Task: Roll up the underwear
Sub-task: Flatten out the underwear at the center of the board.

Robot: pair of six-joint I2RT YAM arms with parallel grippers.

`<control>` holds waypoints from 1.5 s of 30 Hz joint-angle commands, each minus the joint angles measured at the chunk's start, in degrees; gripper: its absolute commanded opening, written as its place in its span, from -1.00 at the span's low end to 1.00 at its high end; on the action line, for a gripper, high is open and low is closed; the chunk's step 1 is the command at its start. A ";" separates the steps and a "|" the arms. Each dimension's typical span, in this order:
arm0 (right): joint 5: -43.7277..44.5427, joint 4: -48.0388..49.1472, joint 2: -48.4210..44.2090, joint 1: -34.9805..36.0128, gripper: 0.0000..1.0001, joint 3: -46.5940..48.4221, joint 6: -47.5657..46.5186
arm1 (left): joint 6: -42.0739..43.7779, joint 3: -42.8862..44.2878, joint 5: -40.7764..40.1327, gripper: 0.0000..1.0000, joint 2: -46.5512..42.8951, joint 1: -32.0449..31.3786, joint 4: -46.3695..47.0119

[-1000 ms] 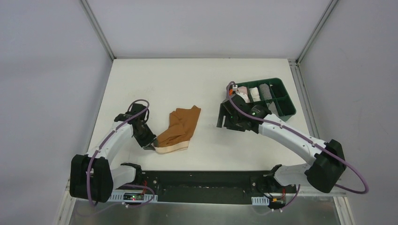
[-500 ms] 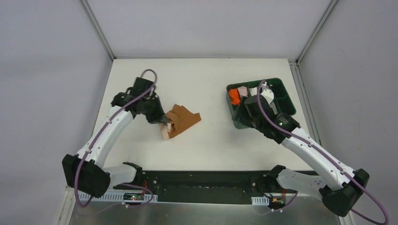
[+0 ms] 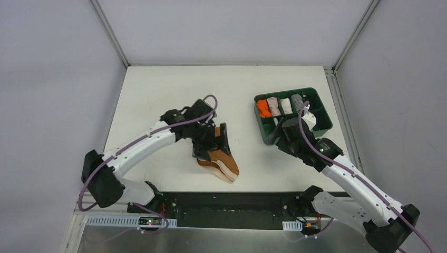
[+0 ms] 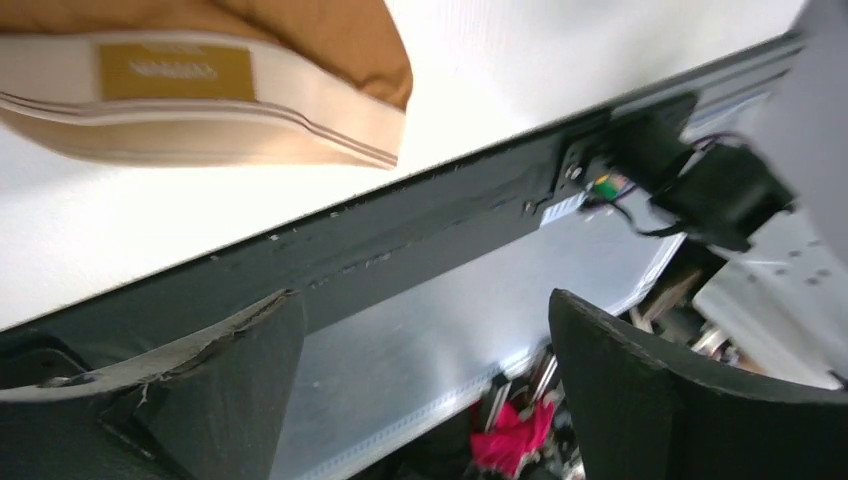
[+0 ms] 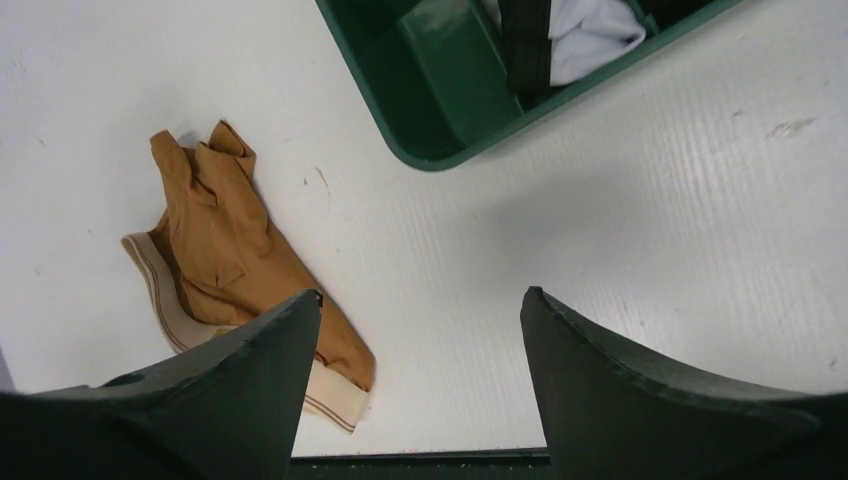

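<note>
The underwear (image 3: pixel 220 161) is a tan-brown cloth lying crumpled near the table's front centre, with its pale beige waistband (image 3: pixel 229 172) toward the near edge. My left gripper (image 3: pixel 212 147) hovers right over its far end, jaws wide open and nothing between them. From the left wrist, the underwear (image 4: pixel 200 80) sits at the upper left, outside the gap of the left gripper (image 4: pixel 420 320). My right gripper (image 3: pixel 275 135) is open by the green tray's near left corner. Its wrist view shows the underwear (image 5: pixel 228 255) beyond its left finger (image 5: pixel 250 370), apart from it.
The green tray (image 3: pixel 322 115) stands at the right with rolled garments along its far row: orange (image 3: pixel 262 108), pink (image 3: pixel 273 105), white (image 3: pixel 285 105) and grey (image 3: pixel 297 101). The tray's corner (image 5: pixel 425 110) fills the upper part of the right wrist view. The black front rail (image 3: pixel 226 203) borders the table's near edge.
My left gripper carried the underwear from the left side toward the front centre, then opened and let it go. The right arm shifted only slightly near the tray.
</note>
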 commanded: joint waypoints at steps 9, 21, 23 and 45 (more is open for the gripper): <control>-14.96 12.31 0.63 4.90 0.60 -14.15 27.17 | 8.39 -5.30 -12.62 0.55 -4.92 24.43 -5.48; -19.00 26.86 0.17 10.91 0.60 -25.86 50.27 | 8.52 1.53 -11.76 0.64 15.36 27.82 0.09; -19.41 30.23 0.22 10.92 0.59 -26.99 51.31 | 8.28 1.93 -11.00 0.62 16.65 27.91 1.36; -26.41 49.82 19.09 19.81 0.44 -31.03 67.77 | 9.73 -7.81 -11.27 -1.00 8.22 32.04 0.99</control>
